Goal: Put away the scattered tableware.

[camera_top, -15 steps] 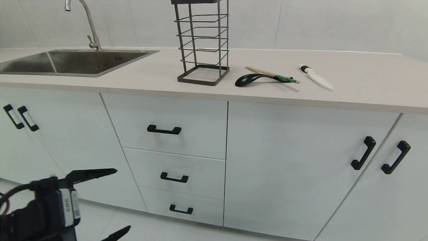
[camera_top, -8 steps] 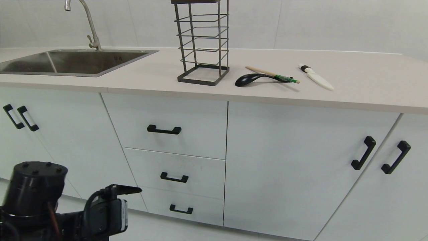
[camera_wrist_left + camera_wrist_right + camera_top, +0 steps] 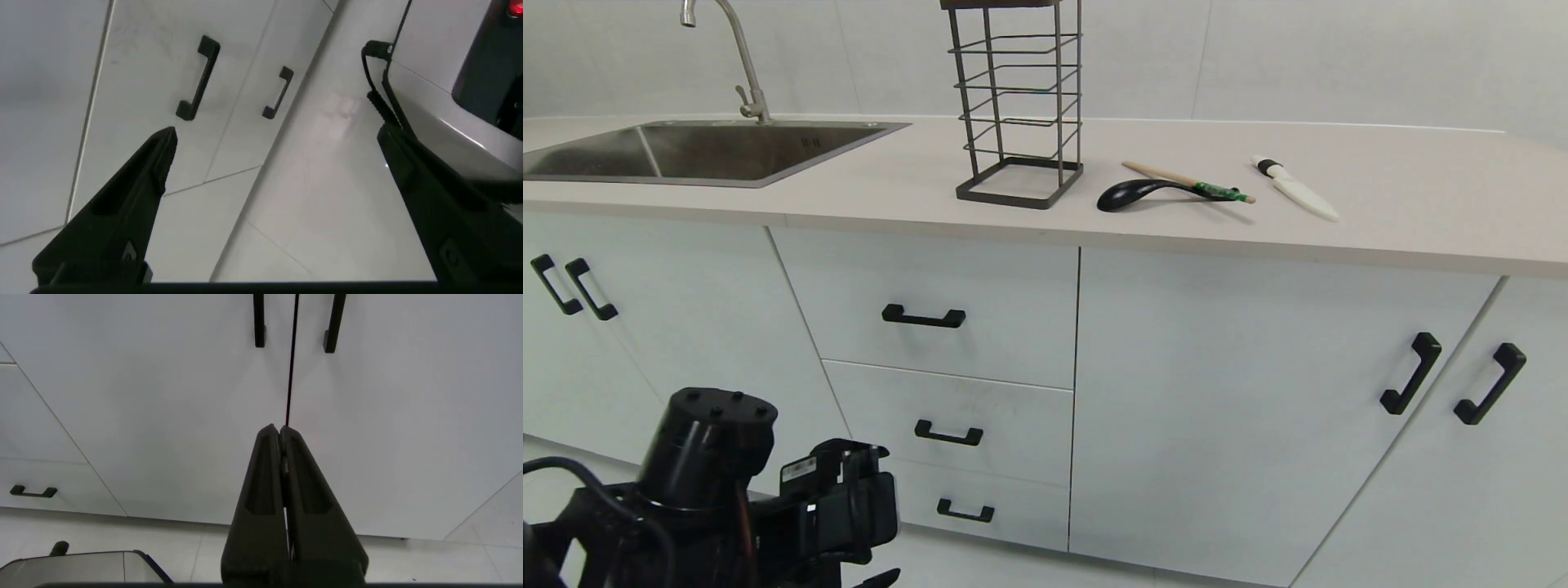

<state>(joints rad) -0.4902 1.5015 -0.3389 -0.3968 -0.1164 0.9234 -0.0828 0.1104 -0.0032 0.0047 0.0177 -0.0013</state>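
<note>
The left gripper (image 3: 274, 139), jaws spread wide and holding nothing, is hanging low before the white cabinet drawers (image 3: 996, 351), its arm folded well below the pale counter (image 3: 1380, 220). The right gripper (image 3: 282, 437), fingers pressed together and empty, is pointing at the white cabinet doors (image 3: 163, 416). On the counter, the black spoon (image 3: 1131, 194) is lying against a green-banded wooden chopstick (image 3: 1168, 175), with the white knife (image 3: 1294, 189) near. All are resting beside the tall dark wire rack (image 3: 1019, 106), likely their holder, so the arms probably need raising first.
</note>
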